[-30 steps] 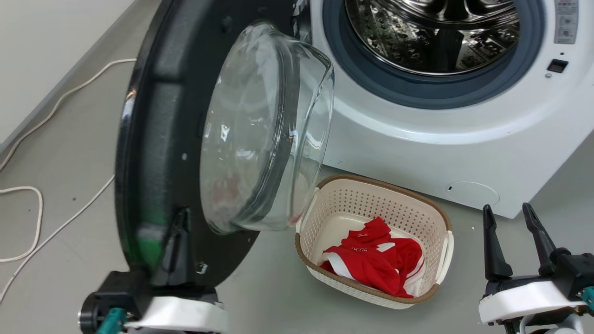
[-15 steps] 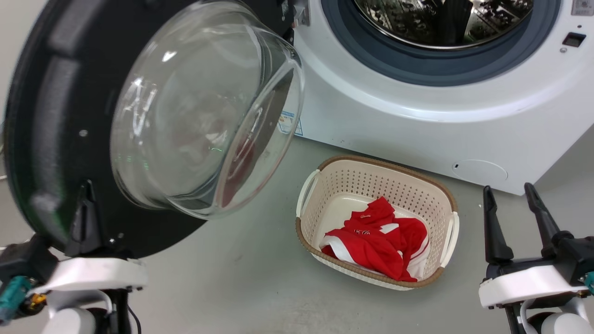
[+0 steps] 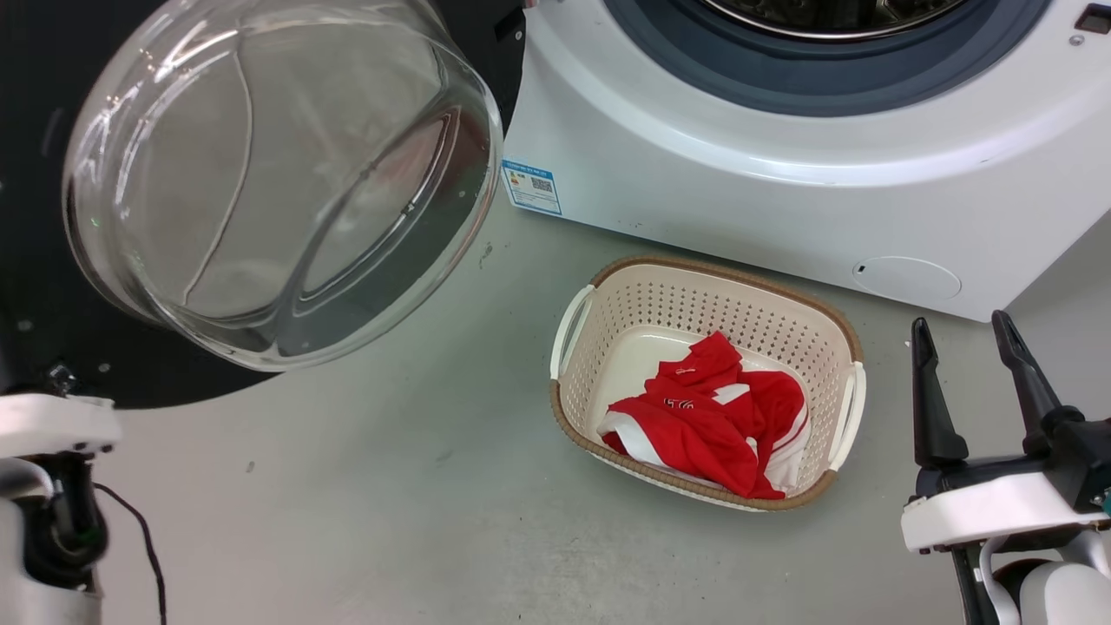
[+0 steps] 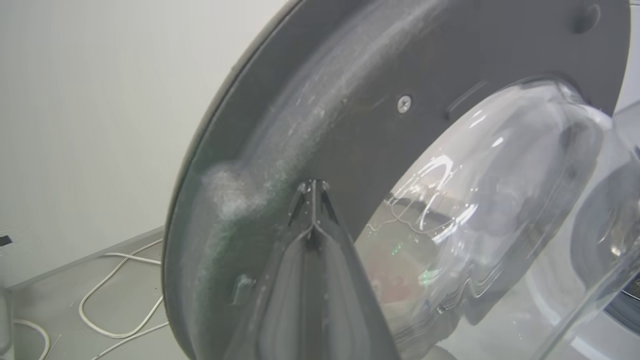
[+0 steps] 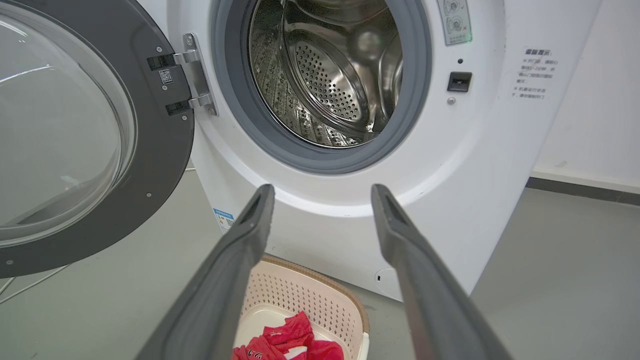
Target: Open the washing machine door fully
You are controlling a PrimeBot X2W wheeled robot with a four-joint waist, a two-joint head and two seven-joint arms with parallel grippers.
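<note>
Head view: I see the large round glossy black washing machine door (image 3: pixel 260 174), with its bulging clear glass bowl, swung out at left of the white machine (image 3: pixel 738 174). The right gripper (image 3: pixel 962 325) jaws stand wide and empty.

Left wrist view: the left gripper (image 4: pixel 312 186) jaws are pressed together, tips against the door's dark inner face.

Right wrist view: the door hangs left of the steel drum (image 5: pixel 330 75).

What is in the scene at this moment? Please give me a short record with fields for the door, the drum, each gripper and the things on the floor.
door: washing machine door swung wide open, glass bowl facing outward
drum: steel drum exposed; no laundry in the part that shows
left gripper: left gripper shut, tips at the door's dark inner face
right gripper: right gripper open, holding nothing
floor: beige basket in front of the machine
basket contents: red and white garment
</note>
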